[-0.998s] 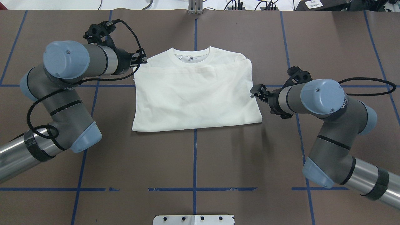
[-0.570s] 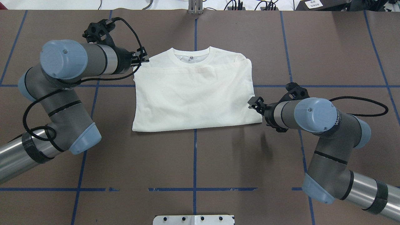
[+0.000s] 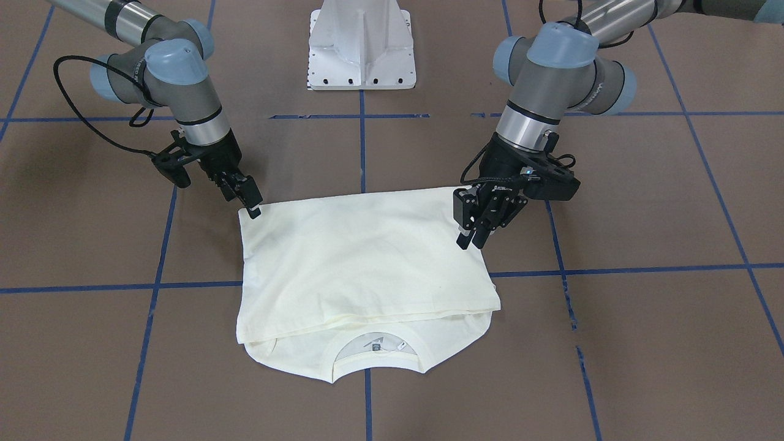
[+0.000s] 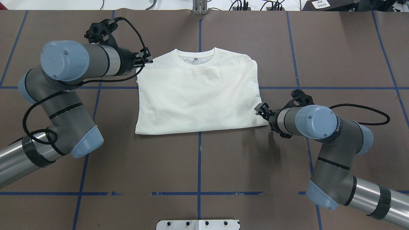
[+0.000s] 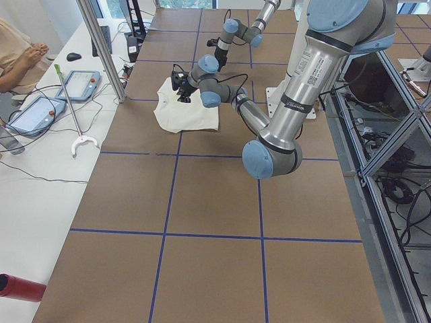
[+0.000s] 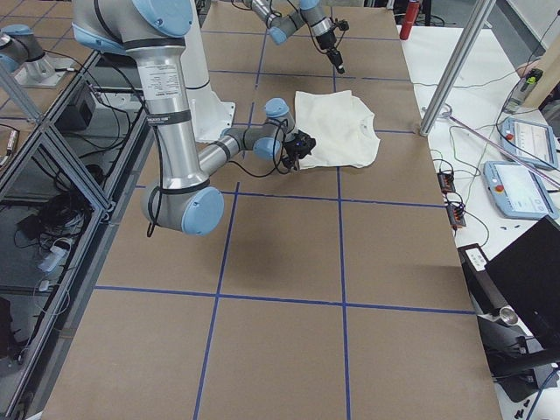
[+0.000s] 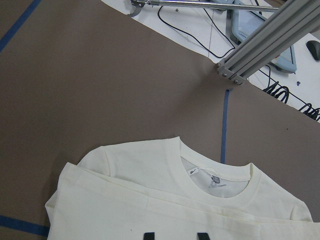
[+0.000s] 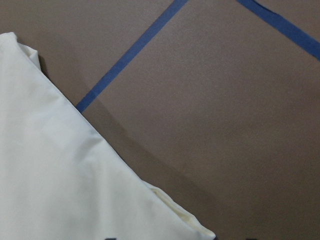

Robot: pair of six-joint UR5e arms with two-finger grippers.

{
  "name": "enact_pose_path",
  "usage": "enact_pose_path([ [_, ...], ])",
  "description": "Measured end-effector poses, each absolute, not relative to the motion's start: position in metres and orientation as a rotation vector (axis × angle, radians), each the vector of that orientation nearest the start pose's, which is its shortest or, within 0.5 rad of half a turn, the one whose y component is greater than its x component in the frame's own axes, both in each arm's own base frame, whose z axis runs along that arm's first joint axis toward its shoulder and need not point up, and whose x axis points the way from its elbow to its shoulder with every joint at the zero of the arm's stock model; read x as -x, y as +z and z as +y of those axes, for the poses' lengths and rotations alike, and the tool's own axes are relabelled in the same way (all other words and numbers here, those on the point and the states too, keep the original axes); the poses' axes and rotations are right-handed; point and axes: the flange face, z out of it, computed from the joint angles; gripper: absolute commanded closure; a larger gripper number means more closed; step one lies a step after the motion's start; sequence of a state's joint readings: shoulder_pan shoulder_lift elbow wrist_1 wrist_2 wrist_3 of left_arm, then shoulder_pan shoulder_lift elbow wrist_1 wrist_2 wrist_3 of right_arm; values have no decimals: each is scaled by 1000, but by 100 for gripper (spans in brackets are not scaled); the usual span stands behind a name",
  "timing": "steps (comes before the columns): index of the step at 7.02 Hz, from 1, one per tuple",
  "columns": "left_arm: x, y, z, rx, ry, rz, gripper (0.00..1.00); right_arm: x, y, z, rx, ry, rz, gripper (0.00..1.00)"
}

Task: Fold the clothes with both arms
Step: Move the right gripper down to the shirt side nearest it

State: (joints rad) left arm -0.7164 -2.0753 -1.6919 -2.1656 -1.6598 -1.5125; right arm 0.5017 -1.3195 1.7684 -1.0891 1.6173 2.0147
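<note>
The brown worktop (image 4: 198, 166) carries one thing, the cream T-shirt (image 4: 198, 95). It lies at the middle as a rough rectangle, with its collar (image 4: 195, 57) away from the robot and a folded layer drawn up to just short of that collar.

In the last second the right arm (image 4: 319, 123) has swung back toward the robot along the shirt's right edge, from about mid-edge to just beside the near right corner. The left arm (image 4: 67, 62) has scarcely moved. This looks like the right side lining up on that corner for the next fold while the left waits, so the fold itself is not yet begun.

The left fingers (image 3: 462, 226) hang raised over the shirt's left side, parted and holding nothing; the left wrist view shows their two tips apart at its bottom edge. The right fingers (image 3: 250, 199) sit low at the near corner, parted, and it cannot be told whether they are touching the cloth.

The sleeves and any front print are hidden inside the fold. The right wrist view shows the cloth along the shirt's right edge, with almost nothing of the fingers in frame.
</note>
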Motion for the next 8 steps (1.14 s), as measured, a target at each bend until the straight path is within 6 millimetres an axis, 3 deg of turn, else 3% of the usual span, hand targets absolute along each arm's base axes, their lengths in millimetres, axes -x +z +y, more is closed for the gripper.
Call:
enact_pose_path([
  [3, -409, 247, -521, -393, -520, 1171, 60, 465, 386, -401, 18, 855, -957, 60],
  [4, -409, 246, -522, -393, -520, 1171, 60, 465, 386, -401, 18, 856, -957, 92],
  [5, -408, 247, -522, -393, -521, 1170, 60, 465, 386, -401, 18, 856, -958, 100],
  [8, -408, 255, -521, -387, -522, 1160, 60, 460, 378, -401, 17, 855, -974, 100],
])
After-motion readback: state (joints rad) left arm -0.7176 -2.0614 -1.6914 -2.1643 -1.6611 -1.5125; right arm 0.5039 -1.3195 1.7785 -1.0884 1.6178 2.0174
